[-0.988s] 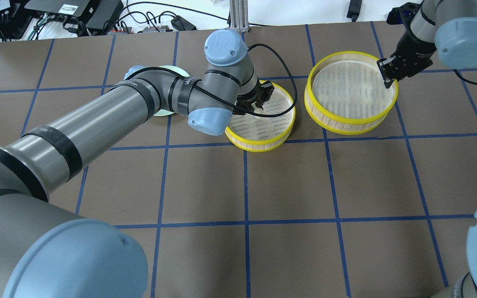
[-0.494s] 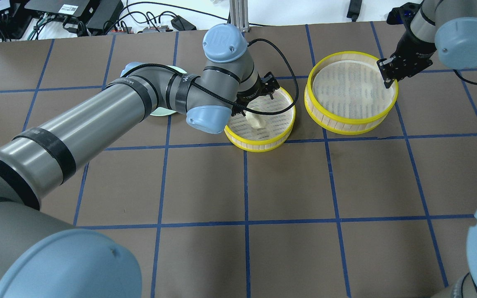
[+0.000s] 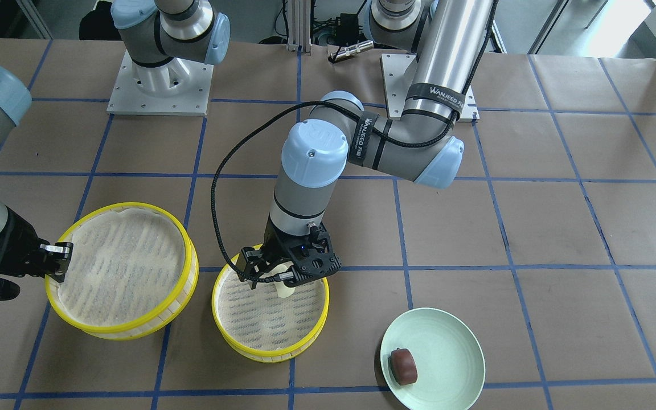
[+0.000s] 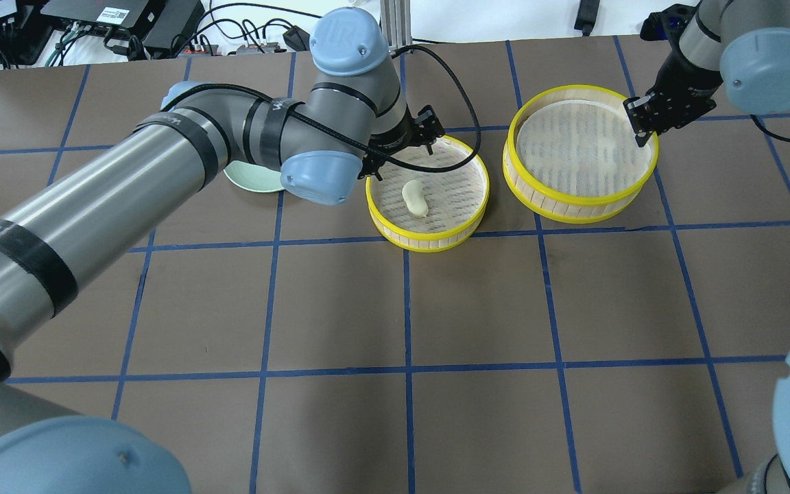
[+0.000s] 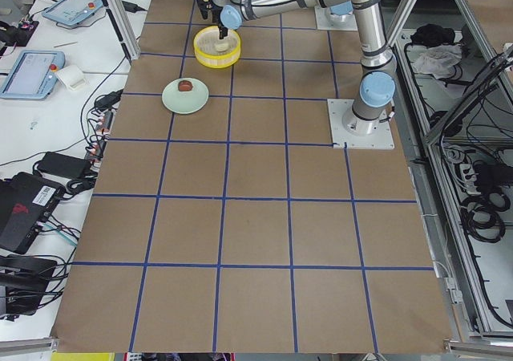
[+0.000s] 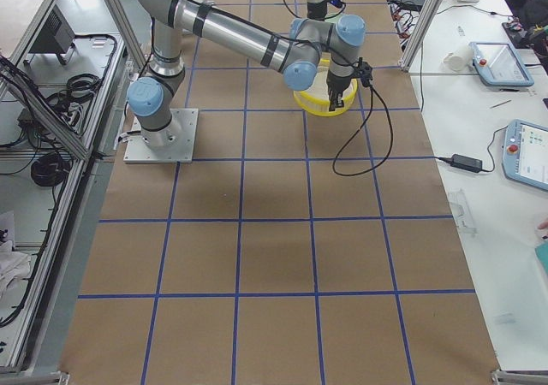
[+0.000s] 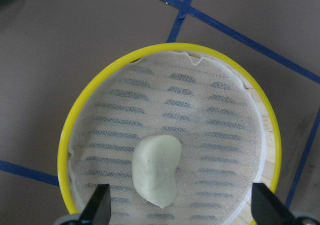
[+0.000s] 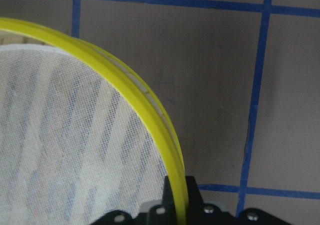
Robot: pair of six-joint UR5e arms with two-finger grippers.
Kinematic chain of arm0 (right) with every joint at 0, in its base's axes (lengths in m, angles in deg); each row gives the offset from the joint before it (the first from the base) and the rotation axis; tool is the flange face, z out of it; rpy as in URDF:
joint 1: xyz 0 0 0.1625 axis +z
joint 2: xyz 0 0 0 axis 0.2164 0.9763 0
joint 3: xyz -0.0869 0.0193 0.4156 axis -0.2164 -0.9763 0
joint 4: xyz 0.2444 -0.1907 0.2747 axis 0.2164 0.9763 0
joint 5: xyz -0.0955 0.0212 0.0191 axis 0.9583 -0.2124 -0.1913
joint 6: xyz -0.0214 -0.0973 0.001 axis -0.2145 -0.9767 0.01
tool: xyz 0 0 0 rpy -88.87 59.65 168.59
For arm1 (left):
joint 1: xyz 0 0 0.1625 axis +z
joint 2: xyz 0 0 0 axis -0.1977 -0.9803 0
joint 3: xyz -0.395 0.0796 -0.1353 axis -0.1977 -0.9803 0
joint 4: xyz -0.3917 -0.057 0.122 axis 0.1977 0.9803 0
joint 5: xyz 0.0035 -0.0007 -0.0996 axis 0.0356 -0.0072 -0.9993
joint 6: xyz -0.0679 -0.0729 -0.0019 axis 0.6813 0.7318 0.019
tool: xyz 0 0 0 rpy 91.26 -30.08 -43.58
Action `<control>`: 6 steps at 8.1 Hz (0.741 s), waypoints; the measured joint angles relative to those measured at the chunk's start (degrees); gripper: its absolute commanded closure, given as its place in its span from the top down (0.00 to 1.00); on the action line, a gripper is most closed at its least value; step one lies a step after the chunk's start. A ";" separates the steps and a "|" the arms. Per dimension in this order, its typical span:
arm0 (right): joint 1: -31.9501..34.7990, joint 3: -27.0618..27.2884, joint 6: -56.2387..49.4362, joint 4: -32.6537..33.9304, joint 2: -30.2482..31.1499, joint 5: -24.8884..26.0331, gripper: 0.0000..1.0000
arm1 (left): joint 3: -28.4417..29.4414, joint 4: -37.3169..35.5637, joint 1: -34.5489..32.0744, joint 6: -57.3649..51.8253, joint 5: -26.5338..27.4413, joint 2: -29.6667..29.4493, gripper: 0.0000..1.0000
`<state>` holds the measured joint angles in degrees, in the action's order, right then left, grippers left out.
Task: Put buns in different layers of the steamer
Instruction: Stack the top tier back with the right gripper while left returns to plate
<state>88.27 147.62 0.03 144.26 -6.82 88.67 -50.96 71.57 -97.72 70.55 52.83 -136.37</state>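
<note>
The cream-white bun [image 4: 415, 197] lies in the smaller steamer tray [image 4: 428, 245], also in the left wrist view [image 7: 156, 171]. My left gripper [image 4: 402, 152] hangs open and empty just above that tray's far side, its fingertips [image 7: 100, 205] straddling the bun from above. My right gripper [image 4: 642, 127] is shut on the right rim of the larger steamer tray [image 4: 577, 200], which holds no bun. The rim runs between its fingers in the right wrist view [image 8: 177, 205]. The reddish-brown bun [image 3: 404, 365] sits on the pale green plate [image 3: 447, 347].
The larger tray is held up in the air by my right gripper, beside the smaller one on the table. In the overhead view the green plate [image 4: 251, 180] is mostly hidden under my left arm. A black cable [image 3: 217, 188] loops from the left wrist over the table.
My left gripper has let go of the cream bun and moved up. The bun now lies uncovered in the smaller tray. The right arm has not moved.
</note>
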 measured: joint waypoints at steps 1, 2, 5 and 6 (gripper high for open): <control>0.31 0.00 1.31 -0.16 0.19 -0.01 0.00 | -0.02 2.26 1.95 -3.39 1.75 1.15 1.00; 1.41 -0.04 3.78 -0.23 0.45 0.05 0.00 | -0.31 5.35 4.56 -7.90 3.02 2.61 1.00; 9.52 -0.29 15.98 0.43 0.94 0.61 0.00 | -0.65 11.13 11.67 -21.24 5.71 4.78 1.00; 12.53 -0.36 21.05 0.89 0.84 0.49 0.00 | -0.66 11.23 13.97 -25.60 6.15 4.79 1.00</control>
<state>100.80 147.26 21.08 145.15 -5.98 89.16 -51.63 82.80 -83.75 44.95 58.98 -131.58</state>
